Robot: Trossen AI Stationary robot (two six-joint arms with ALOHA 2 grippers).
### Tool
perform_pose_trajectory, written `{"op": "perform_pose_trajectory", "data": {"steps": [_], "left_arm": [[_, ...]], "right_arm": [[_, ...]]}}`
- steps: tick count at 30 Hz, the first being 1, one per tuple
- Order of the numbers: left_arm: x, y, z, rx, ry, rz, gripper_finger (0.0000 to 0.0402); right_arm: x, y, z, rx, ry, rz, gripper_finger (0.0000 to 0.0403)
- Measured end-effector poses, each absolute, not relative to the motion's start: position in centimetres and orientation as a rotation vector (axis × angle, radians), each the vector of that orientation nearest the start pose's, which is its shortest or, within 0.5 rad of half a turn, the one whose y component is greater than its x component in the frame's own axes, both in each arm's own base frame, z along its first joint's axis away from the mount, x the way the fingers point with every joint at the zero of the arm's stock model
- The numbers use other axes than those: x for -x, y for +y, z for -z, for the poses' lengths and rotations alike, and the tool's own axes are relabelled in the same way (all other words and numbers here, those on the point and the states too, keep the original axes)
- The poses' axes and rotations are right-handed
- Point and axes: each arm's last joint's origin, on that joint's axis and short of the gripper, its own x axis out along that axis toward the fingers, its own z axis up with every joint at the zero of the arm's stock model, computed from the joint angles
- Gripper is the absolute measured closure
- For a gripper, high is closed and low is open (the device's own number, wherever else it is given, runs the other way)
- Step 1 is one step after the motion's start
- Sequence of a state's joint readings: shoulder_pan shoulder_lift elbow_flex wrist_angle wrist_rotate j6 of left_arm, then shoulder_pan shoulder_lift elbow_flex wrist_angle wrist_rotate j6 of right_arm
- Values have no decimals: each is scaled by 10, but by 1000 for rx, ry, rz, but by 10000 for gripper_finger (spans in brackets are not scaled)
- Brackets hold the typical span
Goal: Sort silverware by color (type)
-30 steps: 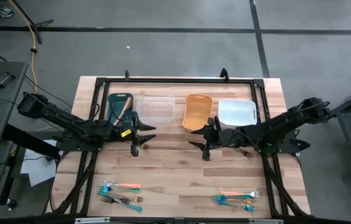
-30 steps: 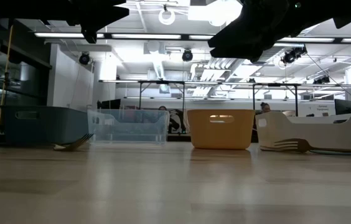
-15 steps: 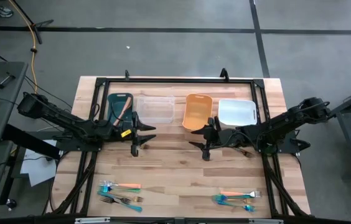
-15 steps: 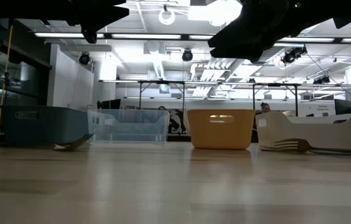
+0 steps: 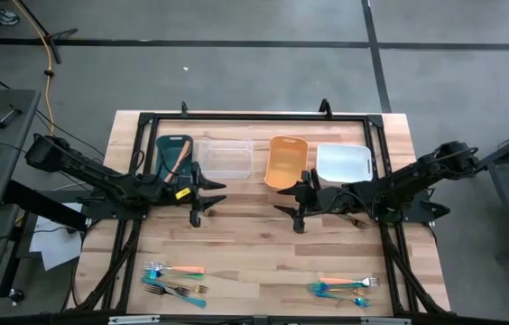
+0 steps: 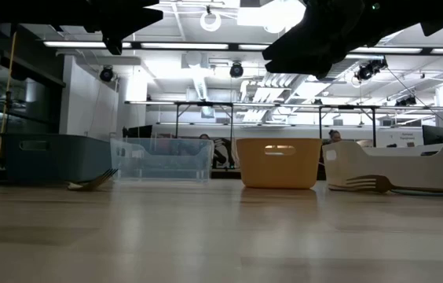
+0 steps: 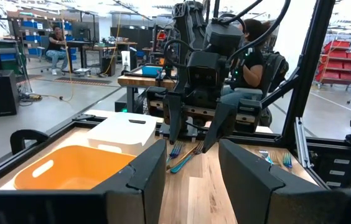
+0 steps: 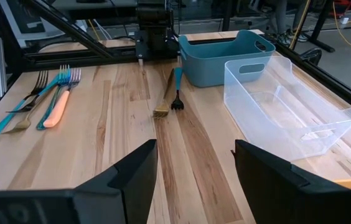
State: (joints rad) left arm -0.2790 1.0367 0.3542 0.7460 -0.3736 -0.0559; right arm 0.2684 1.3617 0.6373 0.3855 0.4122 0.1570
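The silverware lies in groups on the wooden table. One pile [image 5: 175,280] is at the near left; it appears again as a pile [image 8: 45,99] in the right wrist view. Another pile [image 5: 345,286] is at the near right. Two forks [image 8: 169,93] lie by the teal bin [image 5: 171,155]. A few more forks [image 7: 185,155] lie under the right arm. My left gripper [image 5: 208,200] and my right gripper [image 5: 289,200] hover open above mid-table and face each other. Neither has anything between its fingers.
Four bins stand in a row at the far side: the teal one, a clear one [image 5: 226,158], an orange one [image 5: 286,162] and a white one [image 5: 343,162]. A black frame [image 5: 254,117] runs around the table. Bare wood [image 5: 250,253] lies between the grippers and the near piles.
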Motion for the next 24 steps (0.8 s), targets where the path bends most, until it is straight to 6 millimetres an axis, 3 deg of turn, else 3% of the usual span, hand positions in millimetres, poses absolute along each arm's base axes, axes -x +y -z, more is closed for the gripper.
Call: {"op": "perform_pose_trajectory", "data": {"steps": [24], "left_arm": [[-203, -47, -229, 76, -62, -93, 263]], "right_arm": [[-270, 62, -212, -30, 319, 167, 195]]}}
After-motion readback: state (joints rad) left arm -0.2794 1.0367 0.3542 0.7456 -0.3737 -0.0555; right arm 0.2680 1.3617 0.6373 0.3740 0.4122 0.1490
